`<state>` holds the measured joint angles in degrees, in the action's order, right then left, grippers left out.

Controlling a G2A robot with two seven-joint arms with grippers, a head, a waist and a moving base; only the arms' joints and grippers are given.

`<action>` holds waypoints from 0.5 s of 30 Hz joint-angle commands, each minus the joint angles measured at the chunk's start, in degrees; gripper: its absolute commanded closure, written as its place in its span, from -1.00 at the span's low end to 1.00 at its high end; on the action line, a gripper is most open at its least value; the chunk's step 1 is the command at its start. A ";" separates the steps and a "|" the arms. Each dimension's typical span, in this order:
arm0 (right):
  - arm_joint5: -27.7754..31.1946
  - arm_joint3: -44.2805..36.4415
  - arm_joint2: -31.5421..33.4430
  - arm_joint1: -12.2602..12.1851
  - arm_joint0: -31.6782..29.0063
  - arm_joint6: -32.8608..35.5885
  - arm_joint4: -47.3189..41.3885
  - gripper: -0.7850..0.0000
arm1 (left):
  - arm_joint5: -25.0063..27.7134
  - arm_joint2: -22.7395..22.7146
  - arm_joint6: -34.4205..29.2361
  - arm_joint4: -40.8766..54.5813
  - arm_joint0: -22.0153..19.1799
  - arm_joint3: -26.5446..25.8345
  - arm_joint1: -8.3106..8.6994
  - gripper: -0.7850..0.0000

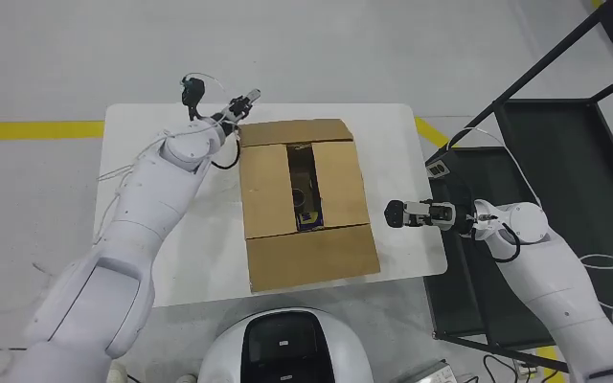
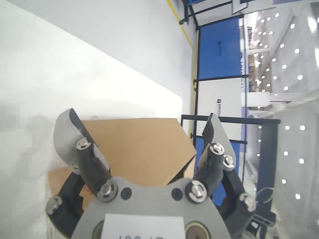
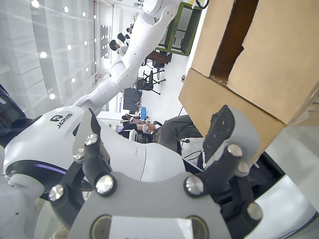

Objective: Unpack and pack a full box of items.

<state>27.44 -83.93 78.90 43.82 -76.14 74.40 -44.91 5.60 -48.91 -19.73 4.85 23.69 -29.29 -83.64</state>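
A brown cardboard box (image 1: 306,201) stands in the middle of the white table (image 1: 153,259). Its two long flaps lie nearly closed, leaving a narrow slot where dark items (image 1: 305,206) show inside. My left gripper (image 1: 244,103) is at the box's far left corner, open, with the box flap (image 2: 139,145) beyond its fingers and nothing between them. My right gripper (image 1: 393,213) hovers just off the box's right side, open and empty; the right wrist view shows the box side (image 3: 249,58) close to one fingertip (image 3: 223,123).
A black metal rack (image 1: 536,172) stands right of the table, close behind my right arm. Bare table surface lies left of the box and along the front edge. A yellow floor line (image 1: 48,129) runs under the table.
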 commanded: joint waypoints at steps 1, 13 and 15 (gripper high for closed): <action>0.00 0.00 0.00 0.00 0.00 0.00 0.00 -1.00 | 3.19 -2.82 -1.98 1.97 0.56 -0.79 1.20 -1.00; -7.76 -7.47 -3.52 0.74 2.89 -6.34 11.16 -1.00 | 7.73 -19.24 -20.22 3.65 14.70 -20.47 10.28 -1.00; -9.51 -8.74 -4.99 0.94 4.23 -6.87 14.73 -1.00 | 6.98 -21.39 -22.28 2.63 17.64 -24.63 11.38 -1.00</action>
<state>18.92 -92.06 74.69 44.66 -72.63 67.82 -32.26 13.01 -69.00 -40.79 8.07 39.38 -51.14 -72.88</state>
